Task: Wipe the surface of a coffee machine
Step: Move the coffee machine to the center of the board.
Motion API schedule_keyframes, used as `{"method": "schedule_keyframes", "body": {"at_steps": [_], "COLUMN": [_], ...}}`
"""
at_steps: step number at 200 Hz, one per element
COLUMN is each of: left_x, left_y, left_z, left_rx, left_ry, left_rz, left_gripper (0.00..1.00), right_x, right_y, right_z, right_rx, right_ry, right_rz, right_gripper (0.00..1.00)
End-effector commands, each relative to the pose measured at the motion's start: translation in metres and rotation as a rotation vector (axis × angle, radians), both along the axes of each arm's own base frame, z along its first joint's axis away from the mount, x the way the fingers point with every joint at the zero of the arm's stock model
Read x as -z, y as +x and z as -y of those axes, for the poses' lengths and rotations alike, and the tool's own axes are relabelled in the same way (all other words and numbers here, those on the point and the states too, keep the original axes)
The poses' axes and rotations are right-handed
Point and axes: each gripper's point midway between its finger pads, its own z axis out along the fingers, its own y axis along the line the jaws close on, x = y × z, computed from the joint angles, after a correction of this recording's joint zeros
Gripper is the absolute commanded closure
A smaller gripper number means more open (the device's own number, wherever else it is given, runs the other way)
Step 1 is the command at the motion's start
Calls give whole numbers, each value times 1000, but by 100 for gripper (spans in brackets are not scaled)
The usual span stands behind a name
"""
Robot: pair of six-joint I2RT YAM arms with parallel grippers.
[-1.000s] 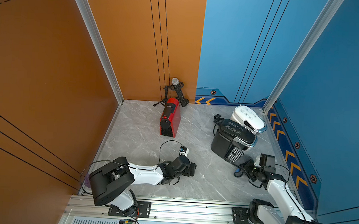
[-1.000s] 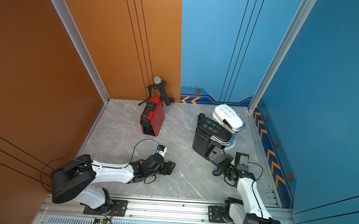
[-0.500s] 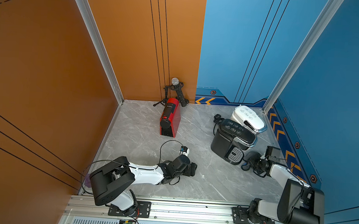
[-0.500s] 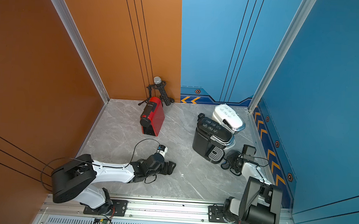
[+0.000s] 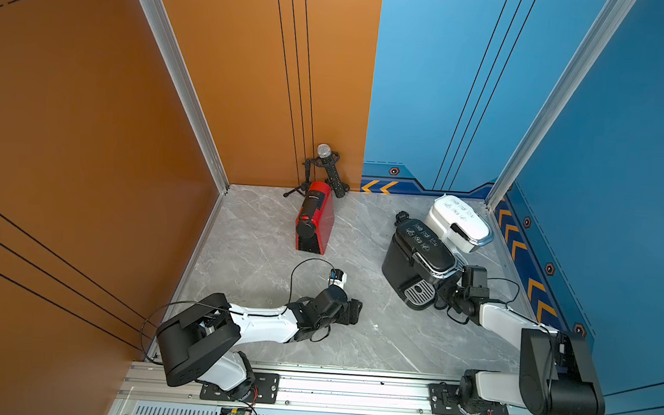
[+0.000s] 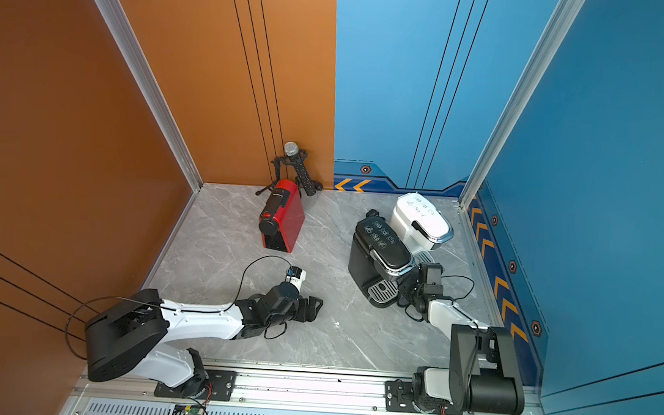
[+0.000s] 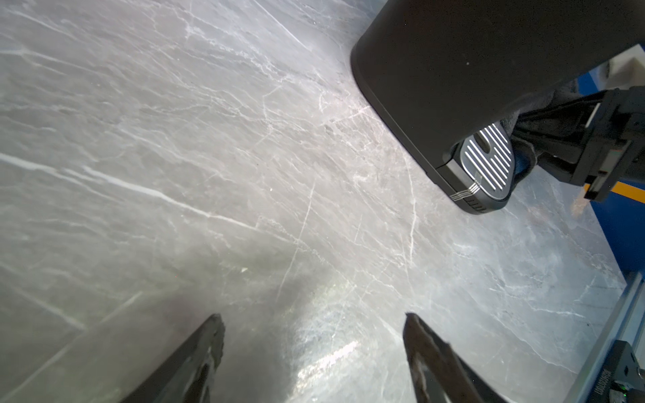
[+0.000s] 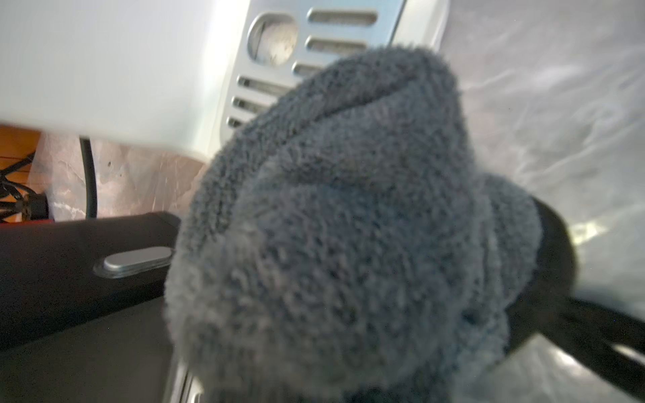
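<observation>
The black machine (image 5: 418, 257) stands right of the table's (image 5: 374, 337) middle, just before the white machine (image 5: 459, 224). The cloth (image 8: 349, 226) meets its front, pinched tight in the right gripper (image 5: 451, 293). The left gripper (image 5: 355, 310) is spread wide, empty, low over the table.

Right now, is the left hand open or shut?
Open. In the left wrist view the left hand's fingers stand wide apart, with only bare table between them and nothing held.
</observation>
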Motion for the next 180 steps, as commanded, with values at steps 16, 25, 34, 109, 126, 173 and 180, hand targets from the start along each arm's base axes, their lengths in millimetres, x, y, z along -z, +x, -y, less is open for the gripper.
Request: {"method": "schedule_keyframes", "body": {"at_steps": [16, 25, 34, 109, 126, 173, 180], "left_x": [3, 3, 3, 5, 3, -4, -4], "left_y": [3, 3, 3, 4, 14, 25, 24], "left_z": [4, 6, 8, 13, 16, 26, 26], "left_rx": [7, 13, 15, 6, 0, 17, 18], "left_ry": [3, 2, 1, 3, -6, -30, -30], "left_rz": [-18, -19, -20, -25, -29, -30, -32], "left_gripper": [18, 18, 18, 18, 18, 18, 18], "right_x": [17, 16, 16, 24, 23, 36, 38], "right_y": [-25, -19, -11, 61, 78, 118, 123], "right_z": [-62, -76, -89, -146, -155, -167, -166], "right_rx": [-81, -112, -143, -289, -317, -383, -385], "right_ry": [91, 96, 97, 97, 70, 12, -1], "right_rz": [-79, -70, -62, -63, -64, -109, -114], "right_gripper": [93, 94, 93, 93, 93, 93, 93]}}
